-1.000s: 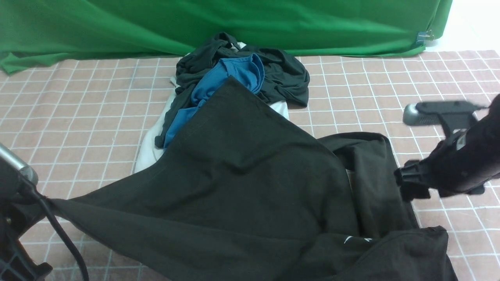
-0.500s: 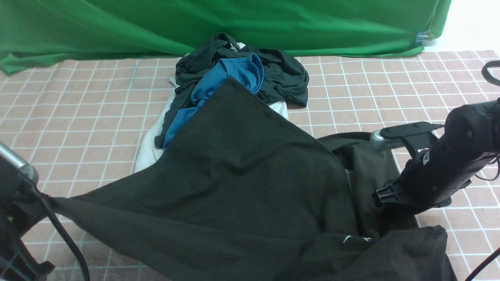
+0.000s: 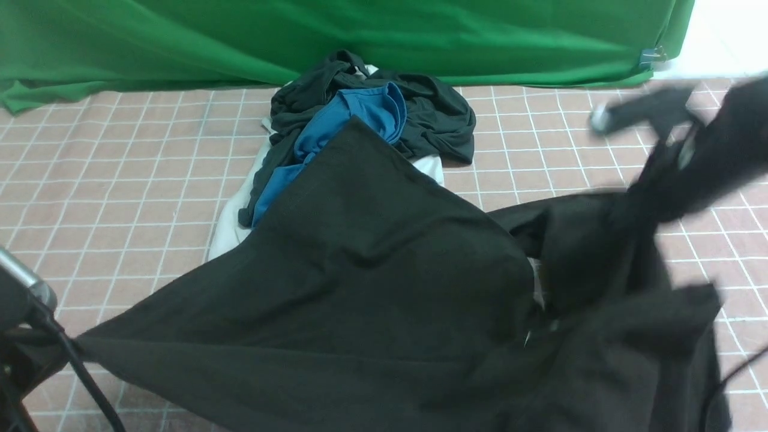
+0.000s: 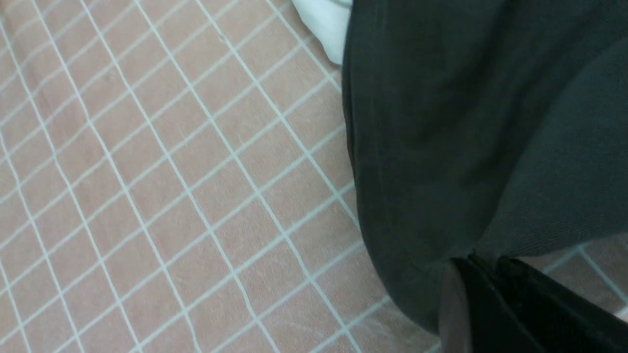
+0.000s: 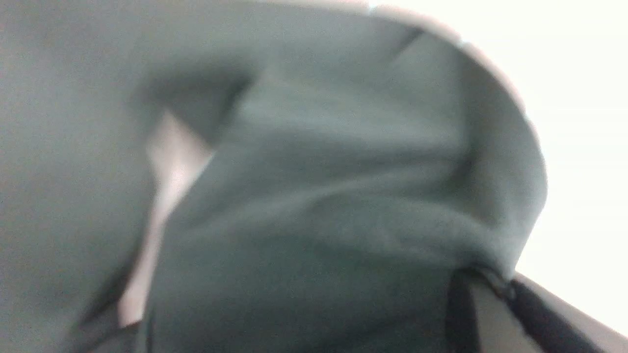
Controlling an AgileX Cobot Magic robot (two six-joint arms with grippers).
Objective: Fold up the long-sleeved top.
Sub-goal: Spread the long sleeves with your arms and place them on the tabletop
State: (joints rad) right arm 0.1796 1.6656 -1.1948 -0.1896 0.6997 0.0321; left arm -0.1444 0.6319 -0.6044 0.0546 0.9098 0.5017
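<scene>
black cotton fills the near half of the scene: the large black long-sleeved top (image 3: 372, 270) lies spread over the pink tablecloth with a white grid (image 3: 120, 180). it reaches from the near left edge to the near right corner, and its far point laps over the pile of clothes behind it.

the left gripper (image 3: 67, 348) is raised at the near left, its jaws together on a corner of the top, and the cloth runs taut from there toward the middle. in the left wrist view its dark fingers (image 4: 530, 314) pinch the edge of the top (image 4: 466, 122) above the grid cloth (image 4: 147, 171).

the right gripper (image 3: 636, 195) is up off the table on the right side and blurred. a fold of the top rises to it in a peak, clear of the tablecloth. the right wrist view, also blurred, shows its jaws clamped on a bunched fold of the top (image 5: 294, 220).

a small white mark (image 3: 528, 339) shows on the top beside its right-hand folds.

at the far middle lies a crumpled dark greenish-black garment (image 3: 432, 114) with a blue t-shirt (image 3: 354, 120) across it and a white cloth (image 3: 231, 231) under both. a green fabric backdrop (image 3: 360, 36) hangs along the far edge.
</scene>
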